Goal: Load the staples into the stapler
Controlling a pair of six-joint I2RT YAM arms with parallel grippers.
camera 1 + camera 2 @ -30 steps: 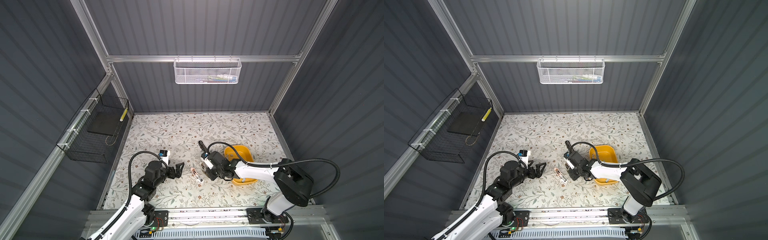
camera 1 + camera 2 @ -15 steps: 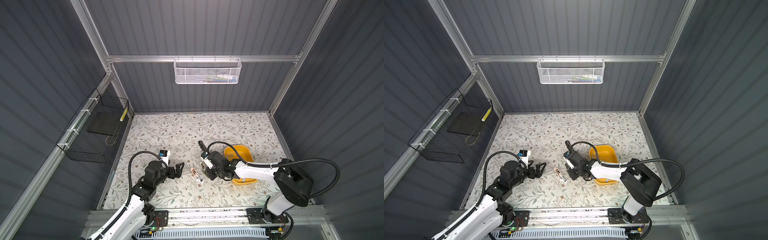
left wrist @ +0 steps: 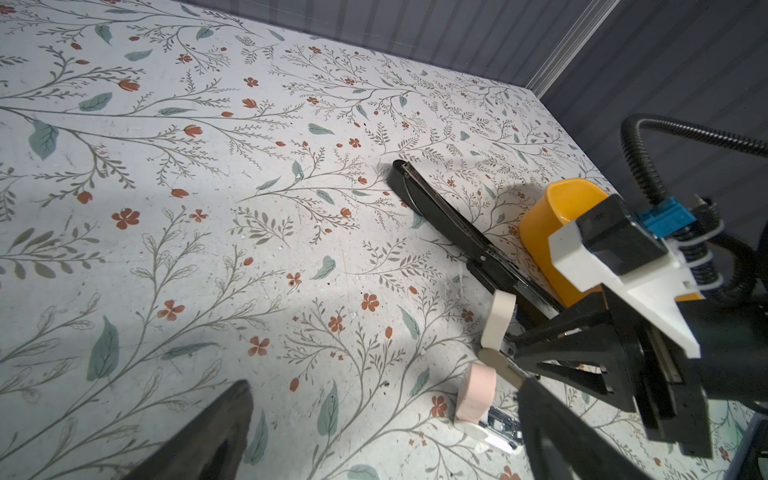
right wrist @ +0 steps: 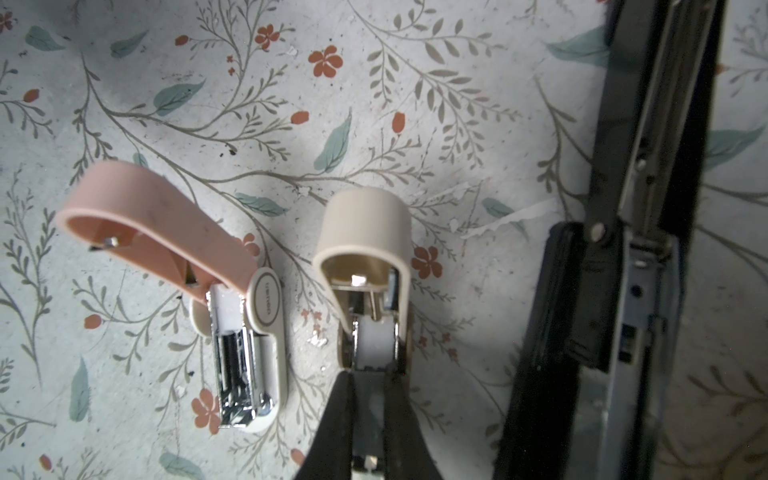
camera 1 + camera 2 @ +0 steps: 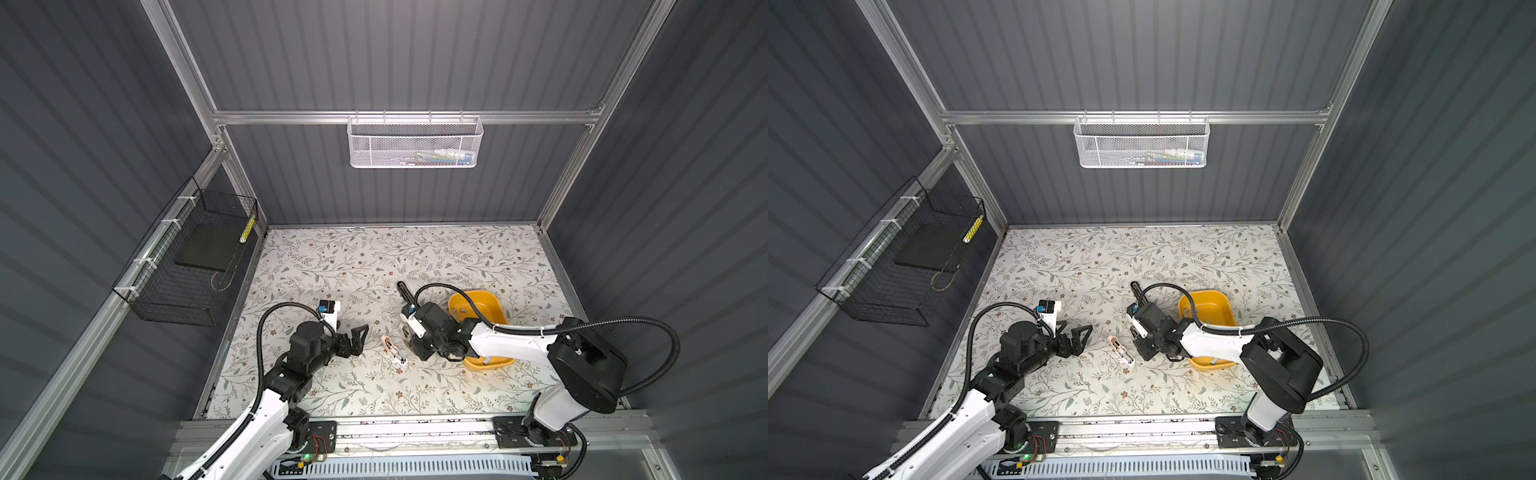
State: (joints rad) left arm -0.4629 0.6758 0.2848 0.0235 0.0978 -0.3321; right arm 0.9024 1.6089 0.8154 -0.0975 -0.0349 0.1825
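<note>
Top views, both: your left gripper [image 5: 358,342] hangs wide open, left of pink small plastic stapler [image 5: 395,353], lid up. Right wrist view: your right gripper [image 4: 370,376] pinched narrow over open tray of beige small stapler [image 4: 363,232]; what pads [image 4: 340,415] hold, you cannot tell. Long black stapler [image 4: 598,291] just beside. Grey staple strips [image 5: 459,309] lie in yellow plastic tub [image 5: 498,309].

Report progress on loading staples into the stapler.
Done: pink stapler, beige stapler and black stapler lie open. In hand: right gripper shut on a grey strip at the beige magazine. Remaining: seat it, close lids; left gripper open, empty. More staples in yellow bin.
</note>
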